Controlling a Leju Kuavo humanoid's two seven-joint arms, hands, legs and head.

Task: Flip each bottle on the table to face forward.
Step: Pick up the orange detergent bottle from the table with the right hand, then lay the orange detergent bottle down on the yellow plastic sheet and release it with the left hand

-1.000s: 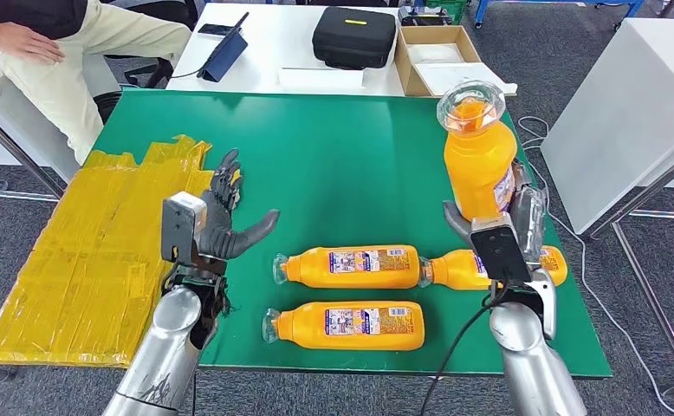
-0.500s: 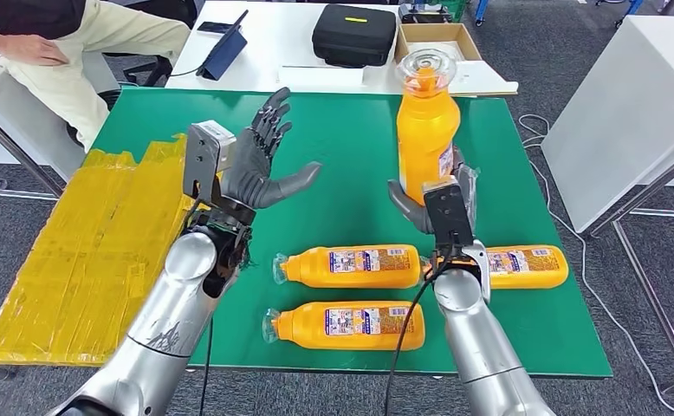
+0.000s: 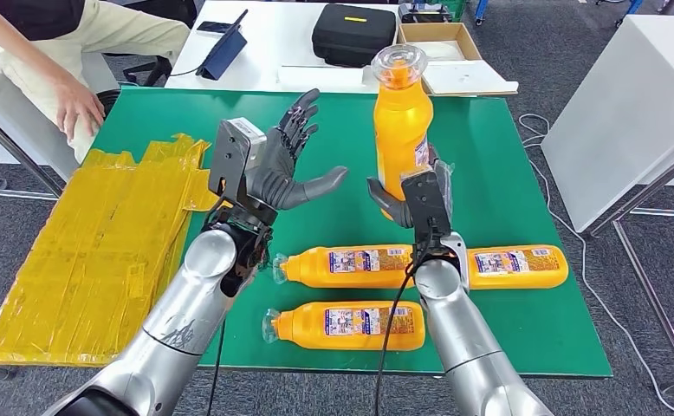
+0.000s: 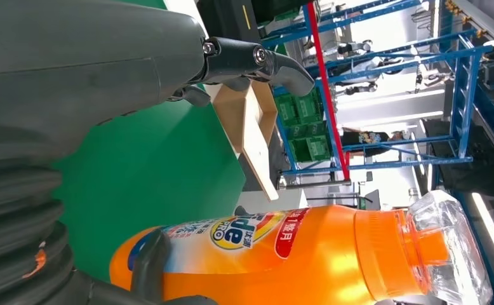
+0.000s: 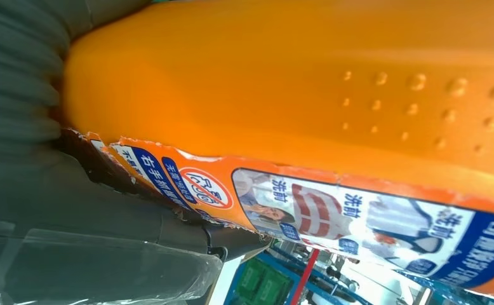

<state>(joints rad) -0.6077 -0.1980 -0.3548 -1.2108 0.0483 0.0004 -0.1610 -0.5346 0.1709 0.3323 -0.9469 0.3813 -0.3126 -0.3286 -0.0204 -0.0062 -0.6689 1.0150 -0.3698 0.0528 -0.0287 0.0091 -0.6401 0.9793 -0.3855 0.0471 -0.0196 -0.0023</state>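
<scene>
My right hand (image 3: 411, 198) grips an orange bottle (image 3: 400, 130) with a clear cap, upright above the middle of the green table (image 3: 333, 147). The right wrist view looks close onto that bottle's (image 5: 308, 114) orange side and its back label. My left hand (image 3: 281, 165) is raised, open with fingers spread, a short way left of the held bottle (image 4: 282, 254) without touching it. Three more orange bottles lie on their sides near the front edge: one in the middle (image 3: 351, 265), one to the right (image 3: 515, 265), one in front (image 3: 344, 325).
Yellow taped sheets (image 3: 100, 243) cover the table's left side. A person (image 3: 48, 61) sits at the back left with a hand near the table corner. Behind stands a white table with a black case (image 3: 354, 35) and a cardboard box (image 3: 442, 48).
My right hand has carried the upright bottle left toward the table's middle. My left hand has risen and moved right toward it. The person's hand has dropped toward the table corner.
</scene>
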